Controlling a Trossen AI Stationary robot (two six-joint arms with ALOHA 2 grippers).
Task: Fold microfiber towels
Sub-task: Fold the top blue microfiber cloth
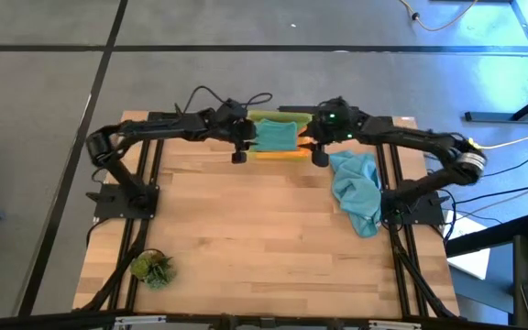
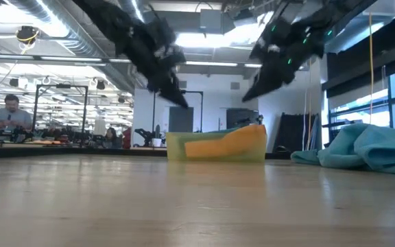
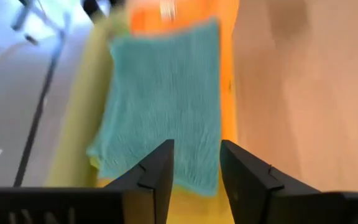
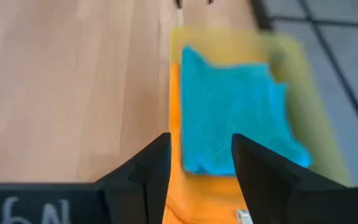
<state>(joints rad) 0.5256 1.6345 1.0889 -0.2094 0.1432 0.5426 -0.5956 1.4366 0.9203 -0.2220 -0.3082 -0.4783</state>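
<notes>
Left gripper [image 3: 194, 180]: jaws spread, empty, above folded teal-blue microfiber towel [image 3: 163, 106].
Right gripper [image 4: 201, 168]: likewise spread (nothing between).
Crumpled teal-blue towel [image 1: 357, 188]: soft, limp, probably light; pinch corners.

Bare table [image 1: 264, 238] mid-span; crumpled teal towel [image 1: 357, 190] right, plant tuft [image 1: 151, 268] near-left corner

Two black jointed arms trailing black cables, green lights glowing on the right arm [image 1: 401, 137]

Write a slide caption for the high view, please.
Folded teal towel lies in yellow bin; another teal towel waits unfolded.
</notes>
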